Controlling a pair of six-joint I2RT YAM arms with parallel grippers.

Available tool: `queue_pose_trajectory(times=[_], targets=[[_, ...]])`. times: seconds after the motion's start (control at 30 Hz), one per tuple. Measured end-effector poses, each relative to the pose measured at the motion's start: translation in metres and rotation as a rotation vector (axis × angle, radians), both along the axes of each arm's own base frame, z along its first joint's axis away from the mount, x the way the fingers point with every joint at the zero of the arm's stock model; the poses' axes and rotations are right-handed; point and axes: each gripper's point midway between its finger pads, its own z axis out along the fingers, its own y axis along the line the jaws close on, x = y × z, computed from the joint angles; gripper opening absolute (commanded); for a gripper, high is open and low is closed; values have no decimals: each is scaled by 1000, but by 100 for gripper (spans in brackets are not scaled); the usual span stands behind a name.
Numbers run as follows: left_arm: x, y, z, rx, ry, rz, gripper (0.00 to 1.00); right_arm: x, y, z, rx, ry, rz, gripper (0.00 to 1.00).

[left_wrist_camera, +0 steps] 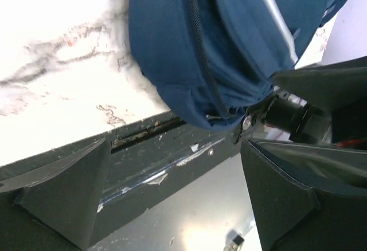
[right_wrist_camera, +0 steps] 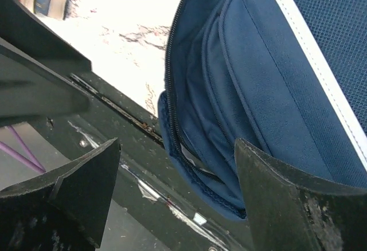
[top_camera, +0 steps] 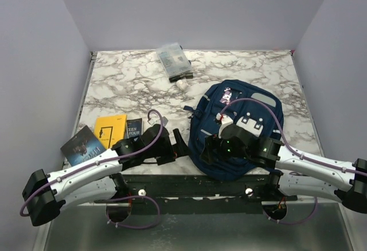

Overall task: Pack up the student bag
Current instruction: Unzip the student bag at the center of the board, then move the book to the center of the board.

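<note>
The bag (top_camera: 243,119) lies flat on the marble table (top_camera: 126,79), right of centre, with its front pockets facing up. Its near end reaches the table's front edge and hangs slightly over the dark rail (left_wrist_camera: 143,133) there. In the top view, the left arm (top_camera: 86,173) reaches in from the lower left and ends just beside the bag's near left corner. The right arm (top_camera: 309,162) reaches in from the lower right and ends over the bag's near end. The left gripper (left_wrist_camera: 175,145) stands with its fingers (left_wrist_camera: 63,196) well apart and nothing between them. The bag's rounded blue end and a dark zipper line (left_wrist_camera: 200,62) are ahead of it, across the rail. The right gripper (right_wrist_camera: 178,145) also stands with its fingers (right_wrist_camera: 298,205) wide apart and is not clamped on anything. The bag's lower seam shows in the gap, and the right-hand finger overlaps the fabric in that view. Contact cannot be determined. A yellow book (top_camera: 110,129), a blue book (top_camera: 133,128) and a dark book (top_camera: 82,145) lie side by side near the left front edge. A clear pouch (top_camera: 174,62) lies at the far edge, with a small white object (top_camera: 182,83) just beside it.
</note>
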Motion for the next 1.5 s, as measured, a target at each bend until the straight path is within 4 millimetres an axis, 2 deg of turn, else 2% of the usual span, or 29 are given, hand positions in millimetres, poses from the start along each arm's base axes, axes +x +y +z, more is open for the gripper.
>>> queue_pose_trajectory(times=[0.1, 0.2, 0.27, 0.3, 0.37, 0.43, 0.47, 0.5, 0.6, 0.73, 0.87, 1.0, 1.13, 1.27, 1.37, 1.47, 1.5], targets=[[20, 8, 22, 57, -61, 28, 98, -1, -1, -10, -3, 23, -15, 86], [59, 31, 49, 99, -126, 117, 98, 0, 5, -12, 28, 44, -45, 87], [94, 73, 58, 178, -154, 265, 98, 3, 12, -11, 57, 53, -63, 87], [101, 92, 53, 232, -154, 307, 98, 5, 17, -10, 74, 54, -69, 87], [124, 145, 49, 305, -130, 486, 98, 8, 24, -10, 88, 60, -78, 87], [133, 192, 43, 362, -88, 637, 98, 12, 32, -12, 80, 68, -79, 86], [136, 209, 42, 374, -74, 696, 98, 14, 36, -13, 74, 72, -79, 86], [138, 239, 40, 397, -47, 804, 98, 16, 41, -12, 69, 75, -77, 86], [135, 296, 39, 456, -13, 1025, 98, 20, 52, -8, 68, 79, -67, 86], [124, 346, 38, 492, -4, 1258, 98, 21, 62, 1, 84, 75, -40, 86], [106, 381, 22, 489, 15, 1444, 98, 21, 66, 10, 98, 63, -14, 86], [92, 399, -1, 443, 22, 1571, 98, 20, 64, 14, 93, 49, 3, 87], [90, 397, -29, 330, 49, 1619, 98, 18, 59, 25, 106, 25, 14, 87], [114, 396, -23, 171, -50, 1630, 98, 19, 55, 37, 130, -6, 15, 87], [137, 378, -20, 55, -87, 1571, 98, 20, 55, 38, 129, -16, 18, 87], [164, 327, -29, -88, -34, 1415, 98, 20, 55, 36, 122, -19, 23, 87], [170, 322, -28, -111, -30, 1396, 98, 20, 55, 36, 119, -19, 24, 87]])
